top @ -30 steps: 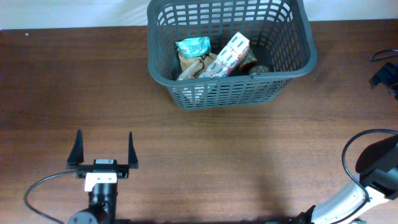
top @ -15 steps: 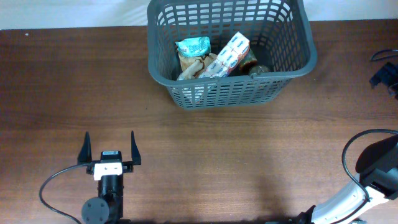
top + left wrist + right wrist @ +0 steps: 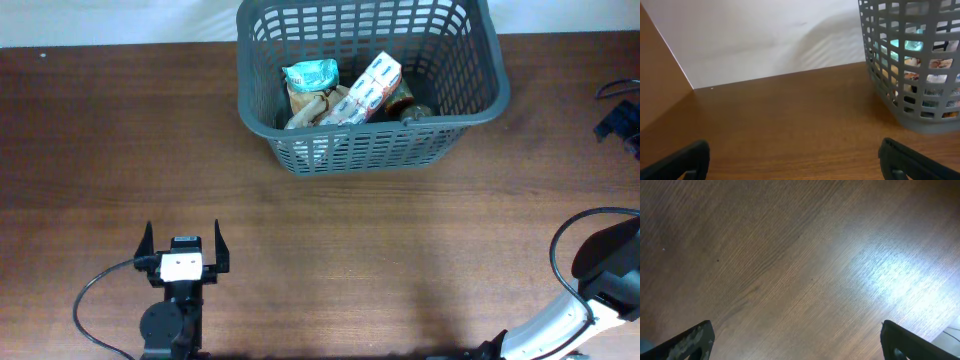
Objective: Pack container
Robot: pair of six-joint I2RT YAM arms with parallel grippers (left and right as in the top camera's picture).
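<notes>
Basically, looking at the container (image 3: 370,150), packets (image 3: 345,90) inside, well apart from the left gripper (image 3: 183,232) sitting down-left of it. Spread wide, pinching nothing. Same for the right gripper (image 3: 795,340), spread over the table (image 3: 790,255).

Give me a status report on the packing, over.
Left gripper open, empty. Right gripper open, empty, over table. Container upright, holding packets. No obstacle seen near it.

Brown wooden table (image 3: 400,240), grey container (image 3: 370,150) resting on it
</notes>
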